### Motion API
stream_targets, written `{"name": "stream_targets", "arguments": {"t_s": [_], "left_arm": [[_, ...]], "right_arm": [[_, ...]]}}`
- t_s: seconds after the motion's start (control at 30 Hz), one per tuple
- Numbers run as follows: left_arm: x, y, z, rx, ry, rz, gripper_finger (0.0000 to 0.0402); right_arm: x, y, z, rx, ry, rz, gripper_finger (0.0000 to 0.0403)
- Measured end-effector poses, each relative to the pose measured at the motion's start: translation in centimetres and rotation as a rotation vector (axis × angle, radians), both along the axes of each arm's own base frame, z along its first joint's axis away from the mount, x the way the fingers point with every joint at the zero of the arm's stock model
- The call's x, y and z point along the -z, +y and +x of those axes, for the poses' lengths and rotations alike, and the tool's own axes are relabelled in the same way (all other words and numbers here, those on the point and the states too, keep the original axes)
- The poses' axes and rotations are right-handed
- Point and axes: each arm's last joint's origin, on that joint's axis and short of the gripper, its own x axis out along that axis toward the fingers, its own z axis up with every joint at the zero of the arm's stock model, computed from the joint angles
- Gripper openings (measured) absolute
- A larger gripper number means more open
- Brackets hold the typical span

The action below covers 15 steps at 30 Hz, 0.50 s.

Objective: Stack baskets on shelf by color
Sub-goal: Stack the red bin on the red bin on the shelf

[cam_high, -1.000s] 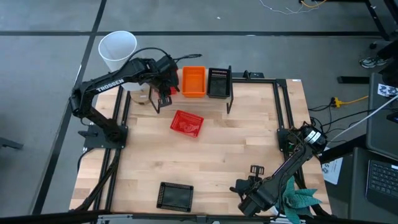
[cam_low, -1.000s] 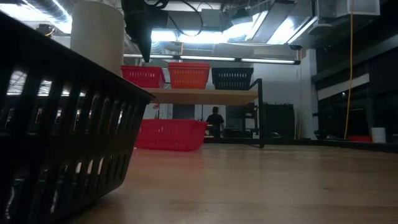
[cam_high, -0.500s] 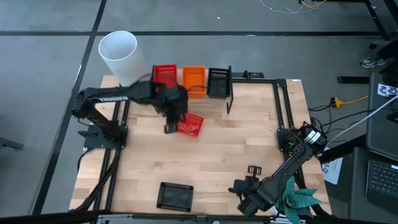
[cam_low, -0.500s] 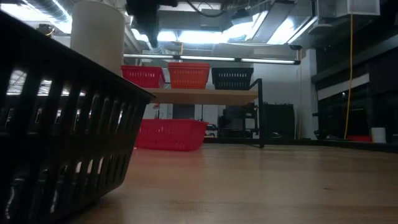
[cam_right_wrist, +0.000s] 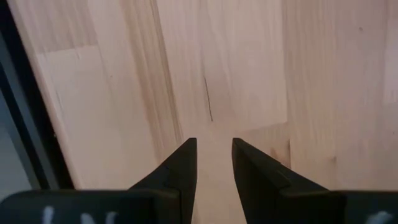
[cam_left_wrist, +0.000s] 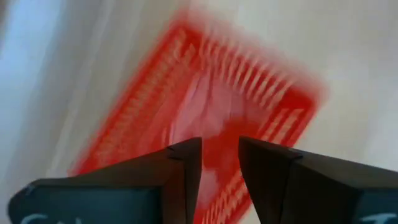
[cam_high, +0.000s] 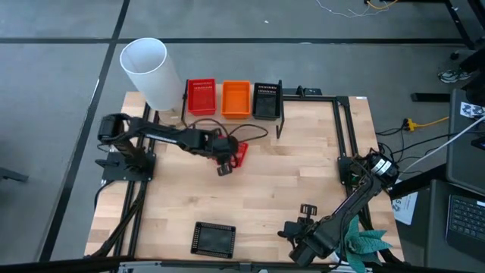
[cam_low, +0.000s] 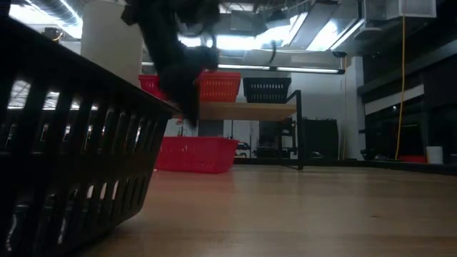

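Observation:
A red basket (cam_high: 239, 152) lies flat on the table in front of the shelf (cam_low: 243, 111); it also shows in the low view (cam_low: 196, 155). My left gripper (cam_high: 224, 165) hangs just above its left part, fingers pointing down with a narrow gap, touching nothing; its wrist view (cam_left_wrist: 220, 142) looks blurred into the red basket (cam_left_wrist: 242, 93). On the shelf stand a red basket (cam_high: 201, 96), an orange basket (cam_high: 236, 98) and a black basket (cam_high: 266, 100). Another black basket (cam_high: 214, 239) rests at the near edge. My right gripper (cam_high: 305, 208) waits near the table's near right corner, narrowly open over bare wood (cam_right_wrist: 214, 143).
A tall white cylinder (cam_high: 148, 67) stands at the far left corner beside the shelf. Black frame rails (cam_high: 345, 129) run along the table's left and right sides. The near black basket (cam_low: 64, 143) fills the low view's left. Bare wood lies across the table's middle and right.
My left gripper has left the shelf's left end, swung toward the near edge and slightly right, and come down over the red basket on the table. The red basket on the shelf's left end now shows uncovered in the high view.

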Motion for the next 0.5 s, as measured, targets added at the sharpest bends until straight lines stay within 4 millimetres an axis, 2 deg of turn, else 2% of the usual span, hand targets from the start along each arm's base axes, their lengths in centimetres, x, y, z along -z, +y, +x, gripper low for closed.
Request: {"name": "stream_targets", "arguments": {"t_s": [0.2, 0.33, 0.5], "left_arm": [[3.8, -0.8, 2.0, 0.047, 0.016, 0.065, 0.0093], [4.2, -2.1, 2.8, 0.132, -0.022, 0.098, 0.0087], [4.3, -4.2, 1.9, 0.249, 0.061, 0.039, 0.0084]], "right_arm": [[0.1, 0.1, 0.0, 0.0, -0.009, 0.01, 0.0101], [0.2, 0.2, 0.0, 0.001, -0.016, 0.017, 0.0101], [0.2, 0.4, -0.1, -0.009, -0.016, 0.018, 0.0101]]}}
